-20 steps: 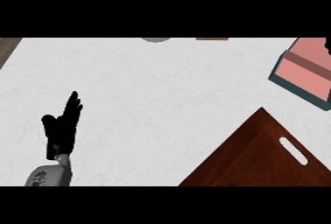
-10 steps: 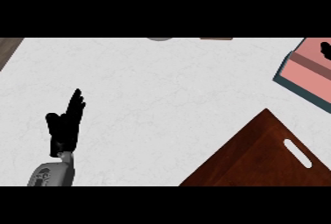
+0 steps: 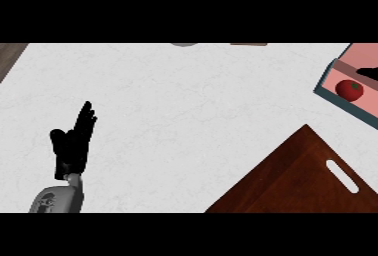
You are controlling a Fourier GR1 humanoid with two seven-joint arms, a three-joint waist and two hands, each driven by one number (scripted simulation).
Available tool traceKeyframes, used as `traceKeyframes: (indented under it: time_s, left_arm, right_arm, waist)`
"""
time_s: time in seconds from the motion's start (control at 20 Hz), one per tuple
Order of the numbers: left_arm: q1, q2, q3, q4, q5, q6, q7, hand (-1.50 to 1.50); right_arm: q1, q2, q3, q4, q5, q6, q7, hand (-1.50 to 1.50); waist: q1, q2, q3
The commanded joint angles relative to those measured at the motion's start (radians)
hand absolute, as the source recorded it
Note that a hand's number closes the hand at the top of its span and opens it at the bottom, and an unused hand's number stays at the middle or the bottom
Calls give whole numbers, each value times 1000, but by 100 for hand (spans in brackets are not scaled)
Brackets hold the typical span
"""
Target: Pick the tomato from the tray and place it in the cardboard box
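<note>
One hand shows plainly: the left hand [image 3: 72, 145], low on the left of the counter [image 3: 184, 110], open, its fingers straight and pointing up, holding nothing. It looks like a resting pose, out of the way of the side where the task's things are.

Far to the right of that hand and a little beyond it, the tomato [image 3: 349, 89] lies inside the box [image 3: 328, 95] (pink inside, teal along its near wall), which is cut off by the view's right edge. It sits on the box's floor, close to the near wall. So the tomato already lies where the task wants it. How it came there, one moment does not tell.

Right of the hand, at about its own height and nearer, the tray [image 3: 288, 185] shows one brown corner and a handle slot. Nothing lies on the visible part, and the rest is out of view.

Just beyond the tomato, at the very edge, a dark shape [image 3: 367, 74] reaches into the box. It may be part of the right hand, over the box because that is the placing spot, but I cannot tell this, nor whether it is wide or closed. It does not appear to touch the tomato.
</note>
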Motion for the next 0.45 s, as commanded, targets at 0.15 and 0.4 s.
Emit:
traceKeyframes:
  time_s: [0.15, 0.4]
  left_arm:
    - [-5, 3, 18, 44, 5, -2, -31, 0]
    - [-5, -16, 9, 72, -17, 24, -51, 0]
  right_arm:
    - [-34, -23, -178, 67, -217, 114, -174, -150]
    - [-7, -135, -283, 134, -317, 181, -191, -150]
  waist:
    - [-22, -5, -1]
    - [-20, -1, -1]
